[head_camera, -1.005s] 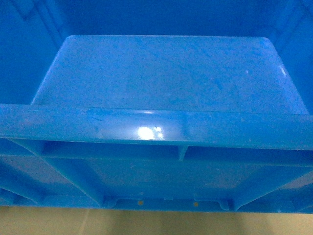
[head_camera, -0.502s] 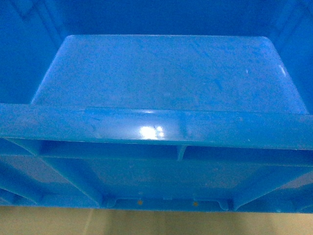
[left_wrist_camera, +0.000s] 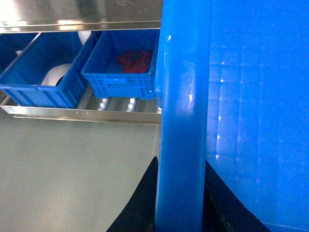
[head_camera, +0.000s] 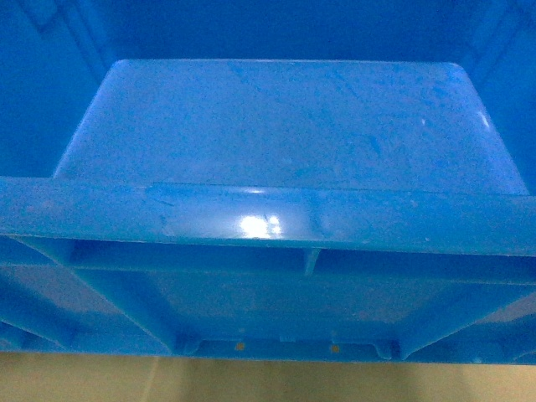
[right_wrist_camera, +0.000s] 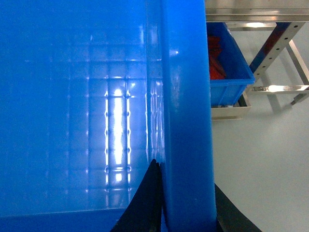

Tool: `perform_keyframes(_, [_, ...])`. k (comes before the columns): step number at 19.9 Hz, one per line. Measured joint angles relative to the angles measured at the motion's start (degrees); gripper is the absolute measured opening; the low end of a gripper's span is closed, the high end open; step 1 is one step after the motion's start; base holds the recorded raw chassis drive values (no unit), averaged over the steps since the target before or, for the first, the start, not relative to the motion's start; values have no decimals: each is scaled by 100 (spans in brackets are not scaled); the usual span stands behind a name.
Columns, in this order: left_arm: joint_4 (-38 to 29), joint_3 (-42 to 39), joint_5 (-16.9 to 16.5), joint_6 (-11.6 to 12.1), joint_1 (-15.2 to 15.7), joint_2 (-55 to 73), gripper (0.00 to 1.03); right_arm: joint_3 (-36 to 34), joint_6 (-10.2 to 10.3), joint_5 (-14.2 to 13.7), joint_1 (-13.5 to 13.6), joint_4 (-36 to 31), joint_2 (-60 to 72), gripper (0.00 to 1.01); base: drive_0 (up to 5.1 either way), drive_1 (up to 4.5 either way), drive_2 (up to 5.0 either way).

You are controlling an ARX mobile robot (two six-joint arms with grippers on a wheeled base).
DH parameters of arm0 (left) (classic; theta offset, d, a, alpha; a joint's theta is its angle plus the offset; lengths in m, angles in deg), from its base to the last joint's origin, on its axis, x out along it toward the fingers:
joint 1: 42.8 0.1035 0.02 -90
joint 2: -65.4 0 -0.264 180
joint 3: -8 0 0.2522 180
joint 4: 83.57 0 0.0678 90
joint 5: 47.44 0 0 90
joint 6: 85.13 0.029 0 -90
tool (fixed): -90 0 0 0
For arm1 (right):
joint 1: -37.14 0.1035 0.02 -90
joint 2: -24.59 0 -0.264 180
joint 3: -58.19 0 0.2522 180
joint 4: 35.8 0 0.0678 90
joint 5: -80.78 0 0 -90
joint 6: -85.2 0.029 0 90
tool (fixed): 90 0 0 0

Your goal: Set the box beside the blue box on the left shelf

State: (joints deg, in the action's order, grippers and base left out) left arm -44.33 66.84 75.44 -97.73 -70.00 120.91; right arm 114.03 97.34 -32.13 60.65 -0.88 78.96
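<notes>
Steel shelf with blue bins, pale floor below

The metal shelf [left_wrist_camera: 82,115] carries two blue bins side by side on small white rollers [left_wrist_camera: 117,103]: the left bin [left_wrist_camera: 41,77] holds something white [left_wrist_camera: 55,76], and the right bin [left_wrist_camera: 120,72] holds something red [left_wrist_camera: 134,61]. A second steel level [left_wrist_camera: 82,12] sits just above them. In the right wrist view the shelf's perforated legs [right_wrist_camera: 280,46] stand on the smooth pale floor [right_wrist_camera: 260,159].

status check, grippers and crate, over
Left gripper and right gripper each clamped on a rim of the crate. Crate empty, off the shelf. Two blue bins on it.
</notes>
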Motion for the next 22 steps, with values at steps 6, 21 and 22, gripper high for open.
perform_keyframes(6, [-9,0,0,2,0,0,13,0,-2,-13,0,9,-11,11,0,0,0])
perform_keyframes(21, [-7,0,-7,0,0,4,13,0,0,-15,0,0,-11,11,0,0,0])
perform_keyframes(22, [-9,0,-4,2,0,4,13,0,-2,-13,0,7,-11,11,0,0,0])
